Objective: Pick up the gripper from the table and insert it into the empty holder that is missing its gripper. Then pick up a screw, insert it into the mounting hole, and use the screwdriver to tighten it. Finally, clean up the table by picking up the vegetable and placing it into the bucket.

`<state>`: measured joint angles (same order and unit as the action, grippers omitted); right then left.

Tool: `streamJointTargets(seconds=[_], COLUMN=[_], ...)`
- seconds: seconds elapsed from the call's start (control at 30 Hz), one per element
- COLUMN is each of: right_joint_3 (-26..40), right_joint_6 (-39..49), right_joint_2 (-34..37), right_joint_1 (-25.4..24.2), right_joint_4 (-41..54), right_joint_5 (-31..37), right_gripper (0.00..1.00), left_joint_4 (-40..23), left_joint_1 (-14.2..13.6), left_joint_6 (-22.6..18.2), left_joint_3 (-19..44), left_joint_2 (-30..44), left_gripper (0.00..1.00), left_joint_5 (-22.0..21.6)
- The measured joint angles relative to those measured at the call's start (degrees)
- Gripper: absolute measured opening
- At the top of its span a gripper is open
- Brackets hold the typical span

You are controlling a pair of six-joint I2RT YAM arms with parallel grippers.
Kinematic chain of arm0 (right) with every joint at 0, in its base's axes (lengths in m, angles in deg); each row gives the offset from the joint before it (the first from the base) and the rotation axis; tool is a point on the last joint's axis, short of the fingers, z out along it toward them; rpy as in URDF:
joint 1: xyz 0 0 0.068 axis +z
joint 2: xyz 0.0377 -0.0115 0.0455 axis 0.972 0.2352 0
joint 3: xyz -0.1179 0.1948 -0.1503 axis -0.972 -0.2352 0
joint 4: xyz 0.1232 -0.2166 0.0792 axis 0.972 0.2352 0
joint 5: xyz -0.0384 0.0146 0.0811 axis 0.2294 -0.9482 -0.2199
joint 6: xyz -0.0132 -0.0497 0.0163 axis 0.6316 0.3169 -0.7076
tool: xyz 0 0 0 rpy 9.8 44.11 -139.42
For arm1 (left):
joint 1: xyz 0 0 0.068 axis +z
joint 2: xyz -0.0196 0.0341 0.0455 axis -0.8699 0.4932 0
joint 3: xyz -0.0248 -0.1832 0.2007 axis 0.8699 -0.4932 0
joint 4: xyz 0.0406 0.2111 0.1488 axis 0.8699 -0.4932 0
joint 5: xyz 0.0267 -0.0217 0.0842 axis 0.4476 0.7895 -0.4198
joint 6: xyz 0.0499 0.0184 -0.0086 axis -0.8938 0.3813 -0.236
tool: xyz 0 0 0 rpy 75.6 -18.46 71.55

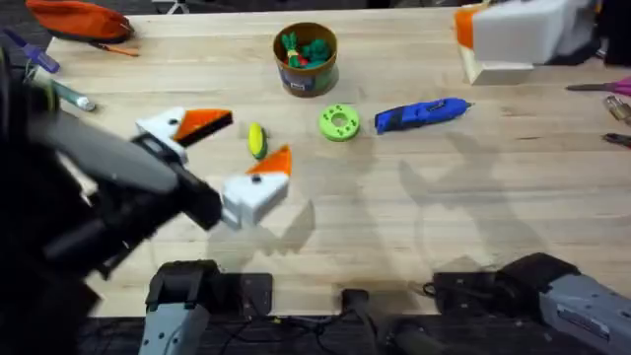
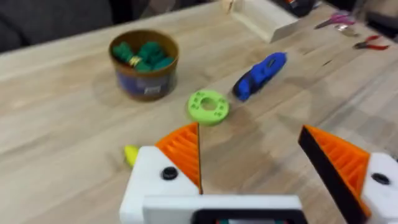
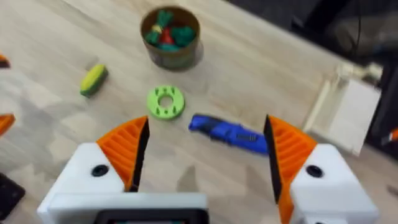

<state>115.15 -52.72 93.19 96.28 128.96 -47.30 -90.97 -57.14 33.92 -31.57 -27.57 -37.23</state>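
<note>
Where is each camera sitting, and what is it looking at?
Overhead: sits above the table over the arm bases, looking down and forward; shows the left gripper.
Left wrist: rides the left arm, facing the bucket and screwdriver; its own orange fingers show, spread apart.
Right wrist: rides the right arm, looking down at the green disc and the vegetable; the right gripper shows, open.
All three share the bucket, disc and screwdriver.
</note>
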Motion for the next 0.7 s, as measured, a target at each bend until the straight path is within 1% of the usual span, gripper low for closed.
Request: streamJointTargets(seconds=[0.1, 0.13, 0.23, 0.37, 0.5, 0.53, 0.57, 0.63, 0.7], right_joint_3=[0.0, -0.02, -0.69, -3.67, -6.32, -7.14, -7.19, -7.2, -7.19], right_joint_6=[-3.51, -5.68, -8.49, -11.5, -13.89, -14.9, -15.09, -15.32, -15.43], right_joint_2=[-0.34, -0.33, -0.39, -0.37, -0.33, -0.33, -0.33, -0.34, -0.33], right_joint_1=[0.0, 0.0, 0.0, 0.0, 0.0, 0.0, 0.0, 0.0, 0.0], right_joint_4=[4.64, 7.28, 8.56, 8.68, 9.04, 9.1, 9.17, 9.24, 9.26], right_joint_5=[2.66, 4.36, 6.46, 8.1, 8.92, 8.97, 8.99, 8.99, 8.99], right_gripper=[0.967, 0.969, 0.966, 0.968, 0.969, 0.969, 0.969, 0.969, 0.969], left_joint_4=[-4.63, -8.14, -11.71, -14.22, -13.71, -12.69, -12.64, -13.16, -13.78], left_joint_1=[0.0, 0.0, 0.0, 0.0, 0.0, 0.0, 0.0, 0.0, -0.03], left_joint_6=[-0.88, -1.25, -1.4, -1.56, -1.54, -0.83, 0.35, 4.29, 7.16], left_joint_3=[6.11, 11.43, 16.14, 20.92, 21.98, 22.01, 22.05, 22.54, 23.52], left_joint_2=[8.49, 16.71, 24.02, 33.14, 40.18, 44.5, 45.63, 48.48, 51.4], left_gripper=[0.986, 0.986, 0.986, 0.987, 0.986, 0.986, 0.986, 0.985, 0.985], left_joint_5=[-4.28, -8.65, -12.53, -15.48, -16.8, -17.75, -18.4, -20.71, -22.35])
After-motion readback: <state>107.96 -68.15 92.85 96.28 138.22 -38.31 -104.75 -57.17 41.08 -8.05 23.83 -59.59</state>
